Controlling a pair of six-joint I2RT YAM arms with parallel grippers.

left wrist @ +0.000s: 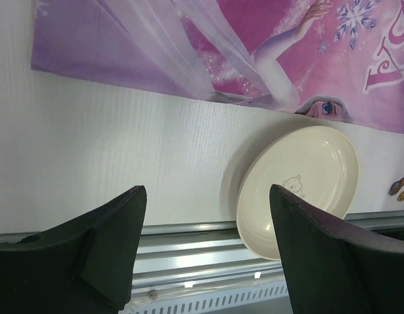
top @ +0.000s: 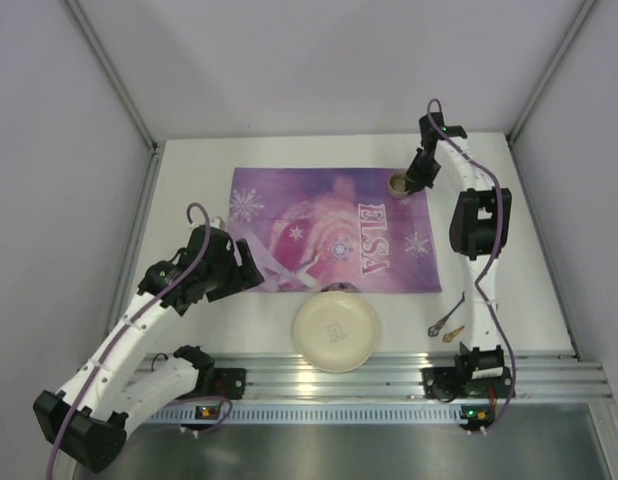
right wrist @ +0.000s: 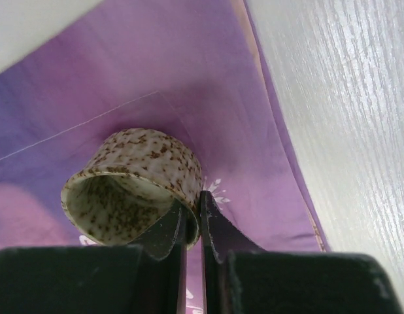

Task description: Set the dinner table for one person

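**Desk** [top: 189, 180]: white, carries everything listed; ribbed rail [top: 389, 375] along its near edge.
**Placemat** [top: 329, 225]: purple, lettered "ELSA", lying centre-far.
**Plate** [top: 336, 331]: cream, small bear print, just beside the placemat's near edge, overlapping the rail.
**Speckled cup** [right wrist: 133, 176]: on the placemat's far right corner.
**Right gripper** [right wrist: 192, 219]: clamped on the speckled cup's rim.
**Left gripper** [left wrist: 208, 196]: fingers apart, empty, above bare desk left of the plate.
**Two small utensils** [top: 444, 328]: right of the plate.

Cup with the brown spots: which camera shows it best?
Right wrist: the cup is close, rim pinched by the right gripper. From the top it is tiny, on the placemat's far corner. Left wrist misses it.
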